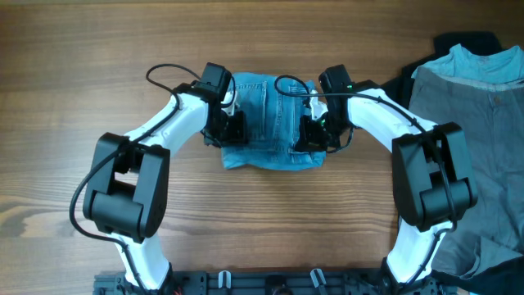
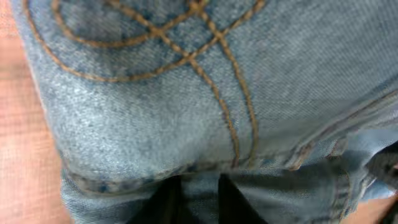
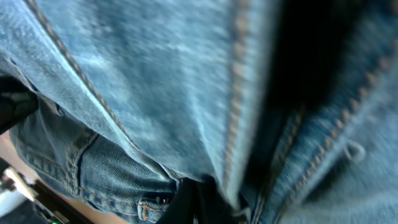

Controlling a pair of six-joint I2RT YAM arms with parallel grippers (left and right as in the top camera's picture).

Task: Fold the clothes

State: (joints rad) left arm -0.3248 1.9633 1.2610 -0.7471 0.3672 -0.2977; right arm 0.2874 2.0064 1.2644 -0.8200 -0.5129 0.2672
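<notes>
- Jeans [image 1: 270, 115] bundled mid-desk [image 1: 82, 65]; I've got one arm at each side, likely steadying the fold.
- Left fingers [image 2: 166, 204] closing on a denim fold.
- Right fingers [image 3: 185, 208] buried in cloth, can't tell.

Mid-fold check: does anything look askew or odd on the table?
Nothing is spilled or damaged. The jeans bundle looks slightly askew: its near edge bulges unevenly and its near-left corner juts out. Grey trousers lie rumpled at the right edge.
</notes>
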